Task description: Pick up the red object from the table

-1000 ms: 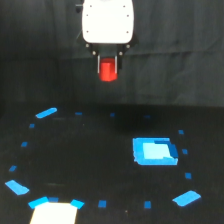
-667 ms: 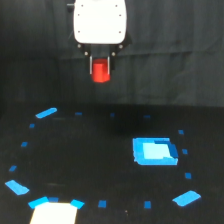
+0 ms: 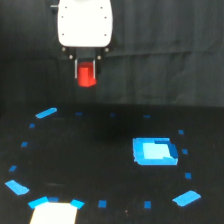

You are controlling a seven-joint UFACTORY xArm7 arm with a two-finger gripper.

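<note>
— Claw status?

— My gripper (image 3: 86, 75), under a smooth white rounded housing at upper centre-left of the frame, is clamped on the red object (image 3: 86, 76): a short, plain, bright block held between dark fingers, clear of the table (image 3: 100, 145).

— Surface below?

— Matte black, dotted with small blue tape marks. A flat blue square piece (image 3: 154, 151) lies right of centre; a bright white patch (image 3: 54, 213) sits at the lower left edge.

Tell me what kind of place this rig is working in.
Probably a lab test bench: a black table ringed with blue tape marks, dark backdrop behind, and a white-bodied claw holding the red object to the left of a flat blue square piece.
</note>
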